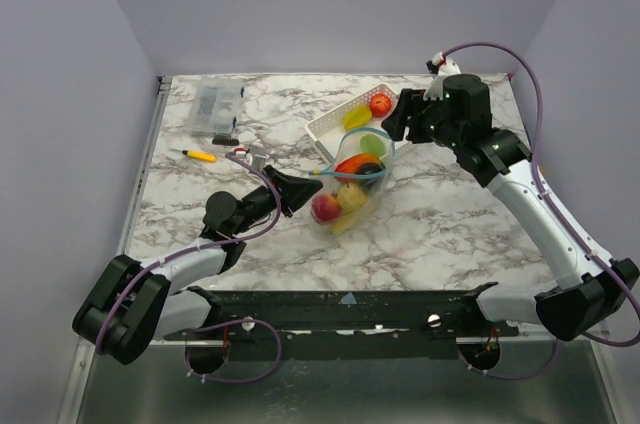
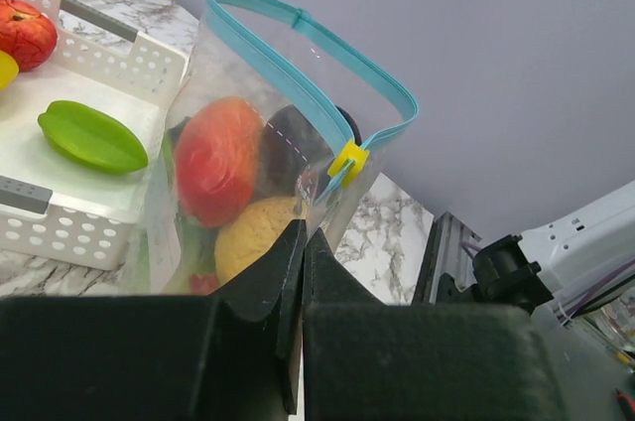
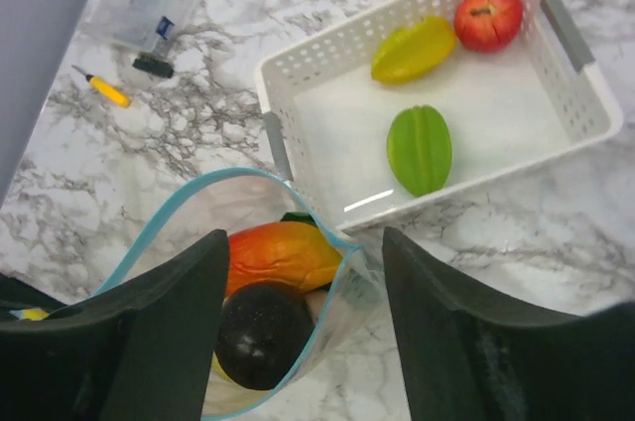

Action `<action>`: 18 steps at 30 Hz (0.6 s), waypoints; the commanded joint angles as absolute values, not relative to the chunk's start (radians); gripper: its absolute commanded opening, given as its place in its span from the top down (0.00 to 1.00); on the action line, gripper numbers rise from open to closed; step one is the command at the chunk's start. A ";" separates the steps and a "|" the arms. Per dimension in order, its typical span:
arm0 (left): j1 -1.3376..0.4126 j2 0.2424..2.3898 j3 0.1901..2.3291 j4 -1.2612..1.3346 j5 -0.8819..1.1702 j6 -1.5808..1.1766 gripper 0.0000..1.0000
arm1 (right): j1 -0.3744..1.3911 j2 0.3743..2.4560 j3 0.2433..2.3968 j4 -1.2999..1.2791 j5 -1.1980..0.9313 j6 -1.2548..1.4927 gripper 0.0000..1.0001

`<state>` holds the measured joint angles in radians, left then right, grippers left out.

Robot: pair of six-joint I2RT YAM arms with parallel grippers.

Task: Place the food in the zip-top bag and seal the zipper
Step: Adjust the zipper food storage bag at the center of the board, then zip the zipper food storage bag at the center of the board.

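Note:
The clear zip-top bag (image 1: 350, 194) stands open beside the basket, its blue-green zipper (image 2: 298, 54) ringing the mouth with a yellow slider (image 2: 347, 159). Inside are a red-orange piece (image 3: 283, 252), a dark round piece (image 3: 263, 332) and a yellow piece (image 2: 253, 232). My left gripper (image 1: 312, 182) is shut on the bag's side edge (image 2: 303, 237). My right gripper (image 1: 392, 124) is open and empty, hovering above the bag's mouth (image 3: 308, 327). A green starfruit (image 3: 419, 148), a yellow starfruit (image 3: 412, 49) and a red apple (image 3: 488, 16) lie in the basket.
The white perforated basket (image 3: 337, 52) touches the bag's far side. A small clear hard box (image 1: 217, 107) and a yellow-handled tool (image 1: 200, 155) lie at the back left. The table's metal rail (image 2: 446, 252) shows beyond the bag.

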<state>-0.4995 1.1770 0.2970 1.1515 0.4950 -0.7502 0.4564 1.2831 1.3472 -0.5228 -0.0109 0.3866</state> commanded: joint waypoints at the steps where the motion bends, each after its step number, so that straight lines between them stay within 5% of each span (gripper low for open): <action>1: -0.497 1.167 0.310 1.194 0.530 -0.778 1.00 | 0.460 1.258 1.422 -0.484 -0.143 0.093 0.31; 7: -0.497 1.164 0.323 1.189 0.561 -0.793 1.00 | 0.491 1.213 1.345 -0.297 -0.691 -0.160 0.19; 11: -0.497 1.152 0.324 1.166 0.561 -0.781 1.00 | 0.503 1.250 1.364 -0.402 -1.001 -0.443 0.14; 18: -0.497 1.128 0.316 1.147 0.560 -0.763 1.00 | 0.656 1.440 1.589 -0.761 -0.939 -0.714 0.17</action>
<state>-0.4995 1.1606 0.2974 1.1263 0.5362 -0.7818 0.5774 1.3529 1.4902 -0.5247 -0.8886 -0.4744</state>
